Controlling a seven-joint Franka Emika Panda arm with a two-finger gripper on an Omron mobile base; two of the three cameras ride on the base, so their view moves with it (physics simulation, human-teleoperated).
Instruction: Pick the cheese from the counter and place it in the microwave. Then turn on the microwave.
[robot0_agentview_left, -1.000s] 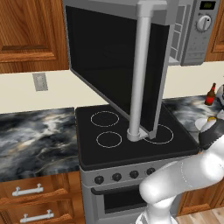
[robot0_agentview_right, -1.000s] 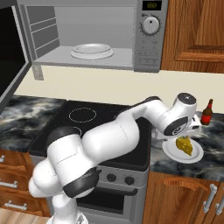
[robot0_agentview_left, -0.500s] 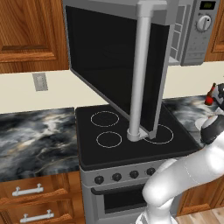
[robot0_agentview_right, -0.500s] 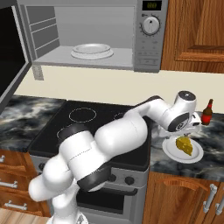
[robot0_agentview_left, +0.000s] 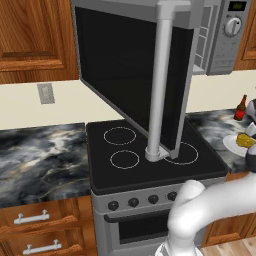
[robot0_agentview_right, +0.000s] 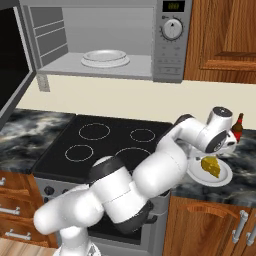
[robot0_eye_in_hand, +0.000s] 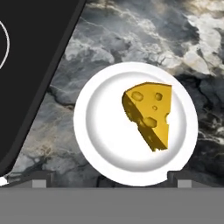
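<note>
So the end effector (robot0_eye_in_hand: 107, 178) hung right above the cheese (robot0_eye_in_hand: 149, 113) with its jaws spread wide and nothing in them, and the cheese sat on a white plate (robot0_eye_in_hand: 92, 131) on the marbled tabletop (robot0_eye_in_hand: 144, 39), just beside the black stovetop (robot0_eye_in_hand: 30, 57). My worry was the wedge sitting off to one side of the fingertips (a straight drop could clip the plate rim or nudge the cheese sideways). The hand view gave that offset clearly; the right base view instead showed the brown bottle (robot0_agentview_right: 238, 128) near the wrist, an easy knock-over, plus the microwave (robot0_agentview_right: 107, 42) up behind with its door open and a dish (robot0_agentview_right: 105, 57) inside.
</note>
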